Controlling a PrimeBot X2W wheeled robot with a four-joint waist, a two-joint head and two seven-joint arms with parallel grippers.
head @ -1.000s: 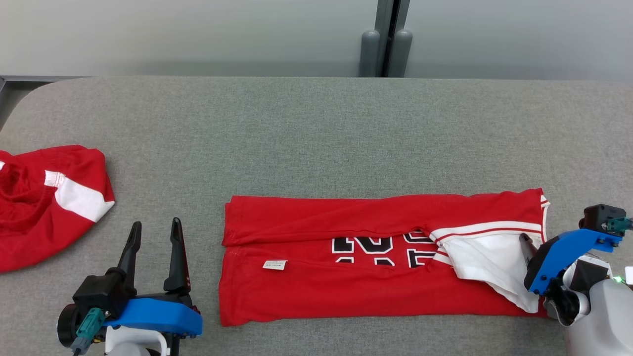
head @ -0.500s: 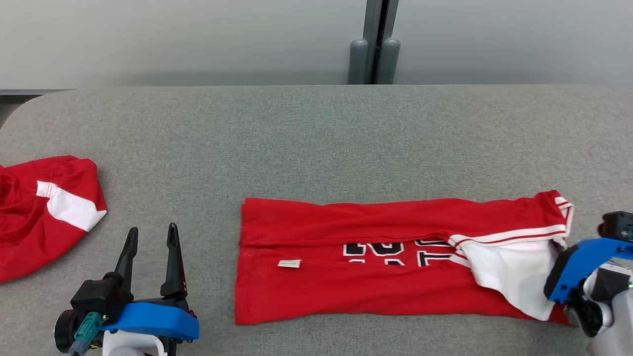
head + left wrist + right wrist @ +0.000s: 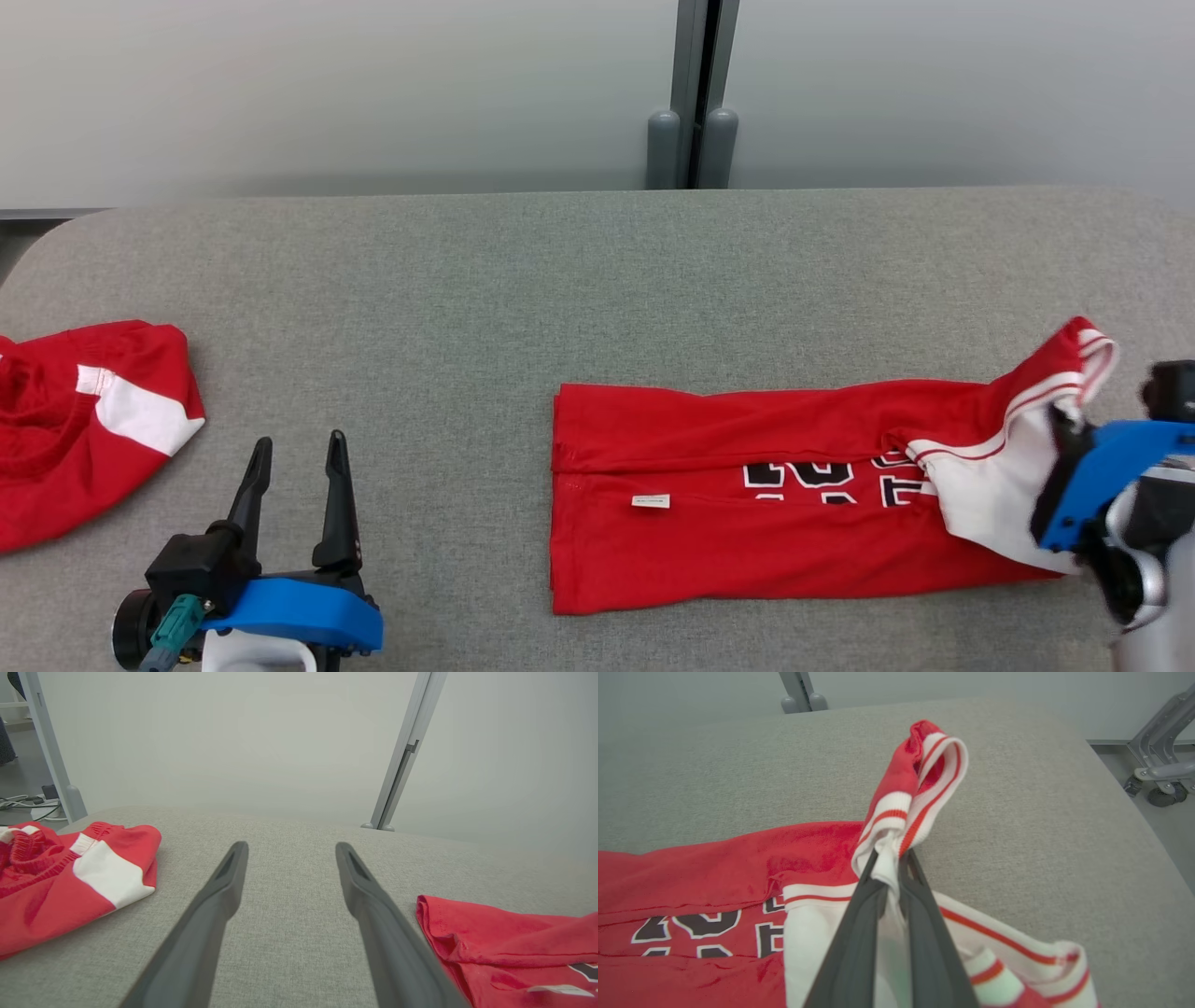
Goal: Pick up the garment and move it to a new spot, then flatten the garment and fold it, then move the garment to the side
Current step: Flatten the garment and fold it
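A red jersey [image 3: 747,541] with black lettering lies folded lengthwise on the grey table [image 3: 560,299], right of centre. Its white, red-striped end [image 3: 1046,411] is raised off the cloth. My right gripper [image 3: 1064,434] is shut on that end; in the right wrist view the fingers [image 3: 859,933] pinch the white fabric [image 3: 896,826], which bunches upward past the right gripper [image 3: 889,863]. My left gripper [image 3: 299,453] stands open at the lower left, apart from the jersey, with nothing between the fingers of the left gripper [image 3: 290,849]. The jersey's left edge [image 3: 467,933] lies beside it.
A second red and white garment [image 3: 84,439] lies crumpled at the table's left edge, also the red heap [image 3: 70,877] in the left wrist view. A grey post [image 3: 691,140] stands behind the table. The table's right edge [image 3: 1134,826] is close, with a wheeled frame [image 3: 1157,779] beyond.
The head camera has shifted. My right gripper has pulled the jersey to the right across the table and lifted its striped end. The left gripper has stayed open in place.
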